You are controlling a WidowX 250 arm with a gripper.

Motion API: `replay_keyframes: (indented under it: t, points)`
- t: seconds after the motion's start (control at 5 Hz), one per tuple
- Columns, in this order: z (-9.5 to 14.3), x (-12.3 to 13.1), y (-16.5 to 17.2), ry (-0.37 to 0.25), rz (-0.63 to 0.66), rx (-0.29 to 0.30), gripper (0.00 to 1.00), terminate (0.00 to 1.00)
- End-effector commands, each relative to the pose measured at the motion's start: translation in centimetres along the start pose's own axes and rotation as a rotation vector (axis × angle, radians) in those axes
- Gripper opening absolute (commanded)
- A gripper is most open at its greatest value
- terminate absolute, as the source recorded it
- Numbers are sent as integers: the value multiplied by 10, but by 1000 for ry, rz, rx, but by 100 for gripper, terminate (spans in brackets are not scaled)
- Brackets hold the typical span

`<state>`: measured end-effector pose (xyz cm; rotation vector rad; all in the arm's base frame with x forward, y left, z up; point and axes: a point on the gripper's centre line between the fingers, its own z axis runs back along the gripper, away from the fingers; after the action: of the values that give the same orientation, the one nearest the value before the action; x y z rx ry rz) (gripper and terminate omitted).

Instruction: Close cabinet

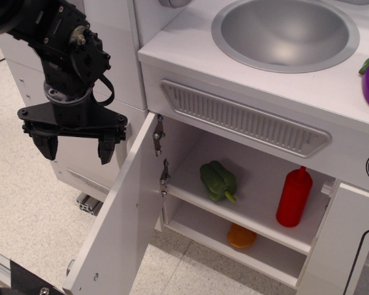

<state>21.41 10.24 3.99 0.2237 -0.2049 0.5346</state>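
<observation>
Cabinet (246,184) sits under the sink (285,32), below the vent grille (243,118). Its door (120,227) is swung wide open on silver hinges (159,136), toward lower left. Green pepper (218,180) and red bottle (294,196) on inner shelf, orange item (241,236) beneath. Gripper (73,147) hangs left of the door, jaws apart, holding nothing, not touching door.

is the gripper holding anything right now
Nothing is held: the gripper is open and empty, beside the open cabinet door, not touching it.
</observation>
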Motion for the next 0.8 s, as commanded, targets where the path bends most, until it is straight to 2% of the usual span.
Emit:
replay_keyframes:
  t: [0.0,0.2,0.4,0.6]
  points:
    - [0,0,0,0,0,0,100,0]
    - [-8,11,9,-17,34,22,100,0]
    - [-13,19,25,-3,24,-2,100,0]
    - [-38,7,23,2,-19,9,100,0]
